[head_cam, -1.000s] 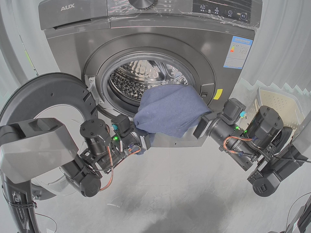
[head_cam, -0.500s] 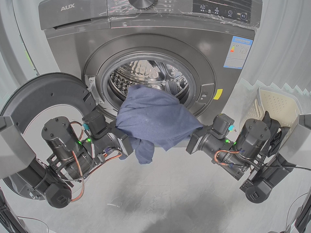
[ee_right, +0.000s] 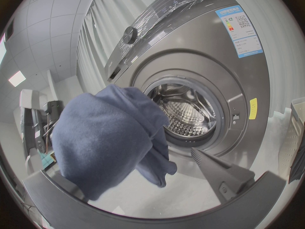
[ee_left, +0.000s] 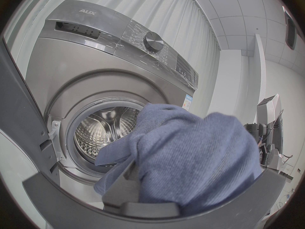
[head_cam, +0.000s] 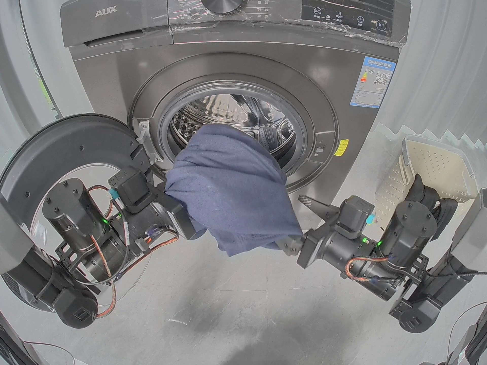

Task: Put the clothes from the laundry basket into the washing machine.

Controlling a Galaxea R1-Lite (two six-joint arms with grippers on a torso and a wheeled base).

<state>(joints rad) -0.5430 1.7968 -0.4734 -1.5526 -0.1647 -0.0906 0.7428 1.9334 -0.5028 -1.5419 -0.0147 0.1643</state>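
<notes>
Beside the open door (head_cam: 66,148), our left gripper (head_cam: 188,225) is holding the blue garment (head_cam: 228,188). The garment hangs before the drum mouth of the washing machine (head_cam: 243,62) and drapes onto our right gripper (head_cam: 291,221), whose jaws are apart. The laundry basket (head_cam: 441,163) stands at the far right.

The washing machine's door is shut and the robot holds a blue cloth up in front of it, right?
Not quite: the door is open, swung out to the robot's left. The head view shows the shiny drum through the opening. The blue cloth is held up in front of the washing machine, as you said.
</notes>
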